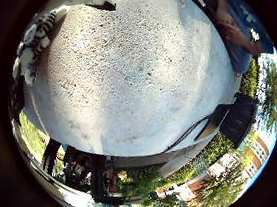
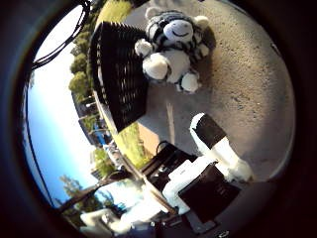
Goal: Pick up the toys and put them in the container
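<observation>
In the right thumb side palm view, a black and white striped plush toy with white paws lies on the concrete ground. It rests right against a black slatted container. My hand shows as white and black fingers that reach out fairly straight over the ground. They are away from the toy and hold nothing. In the right little finger side palm view, a striped black and white thing lies at the edge of the concrete.
The right little finger side palm view is mostly rough concrete ground. A black box stands at the concrete's edge. Trees and buildings lie beyond.
</observation>
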`<state>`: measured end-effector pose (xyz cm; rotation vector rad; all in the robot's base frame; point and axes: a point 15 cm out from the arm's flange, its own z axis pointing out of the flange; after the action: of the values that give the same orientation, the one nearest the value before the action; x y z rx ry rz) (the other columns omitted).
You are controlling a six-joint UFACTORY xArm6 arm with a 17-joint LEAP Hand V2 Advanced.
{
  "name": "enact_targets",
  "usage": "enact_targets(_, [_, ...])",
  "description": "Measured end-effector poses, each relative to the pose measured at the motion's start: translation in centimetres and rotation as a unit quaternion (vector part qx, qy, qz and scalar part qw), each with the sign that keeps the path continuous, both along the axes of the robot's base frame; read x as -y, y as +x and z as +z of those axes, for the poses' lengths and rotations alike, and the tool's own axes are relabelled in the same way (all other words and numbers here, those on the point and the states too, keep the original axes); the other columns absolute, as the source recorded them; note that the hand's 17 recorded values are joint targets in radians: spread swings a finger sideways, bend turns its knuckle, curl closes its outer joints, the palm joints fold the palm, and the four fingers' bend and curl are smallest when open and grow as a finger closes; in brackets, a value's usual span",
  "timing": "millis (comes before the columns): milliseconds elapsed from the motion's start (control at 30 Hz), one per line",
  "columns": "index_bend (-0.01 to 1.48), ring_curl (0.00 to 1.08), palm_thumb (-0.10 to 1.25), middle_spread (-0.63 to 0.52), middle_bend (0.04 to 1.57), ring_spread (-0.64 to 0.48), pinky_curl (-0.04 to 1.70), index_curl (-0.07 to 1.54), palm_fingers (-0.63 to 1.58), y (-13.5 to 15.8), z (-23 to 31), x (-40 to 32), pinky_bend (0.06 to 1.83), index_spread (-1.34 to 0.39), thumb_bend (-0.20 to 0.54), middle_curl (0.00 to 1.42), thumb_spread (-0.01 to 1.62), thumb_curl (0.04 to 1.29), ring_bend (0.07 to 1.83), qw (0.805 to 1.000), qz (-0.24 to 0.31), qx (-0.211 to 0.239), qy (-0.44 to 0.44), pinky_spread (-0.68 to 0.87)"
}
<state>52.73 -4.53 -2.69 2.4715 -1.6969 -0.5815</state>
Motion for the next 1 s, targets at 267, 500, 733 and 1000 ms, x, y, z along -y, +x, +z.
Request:
enact_targets(267, [0.17,0.33,0.67,0.18,0.16,0.33,0.32,0.25,0.00,0.8,0.9,-2.3,0.65,-0.12,-0.026,0.28,1.14,0.34,0.41,1.000,0.017,0.011,0.004,0.49])
enact_targets(500, [0.17,0.33,0.68,0.18,0.16,0.32,0.30,0.26,0.00,1.7,0.4,-6.0,0.64,-0.11,-0.027,0.28,1.14,0.34,0.41,0.998,0.049,0.028,0.000,0.48])
enact_targets(733, [0.18,0.32,0.68,0.18,0.16,0.32,0.29,0.27,0.00,1.1,-1.6,-11.2,0.64,-0.10,-0.026,0.28,1.14,0.34,0.40,0.996,0.084,0.018,-0.010,0.48])
enact_targets(1000, [0.18,0.32,0.68,0.15,0.18,0.32,0.27,0.28,0.09,0.8,-4.7,-10.3,0.62,-0.06,-0.027,0.30,1.13,0.33,0.39,0.994,0.086,0.003,-0.067,0.48])
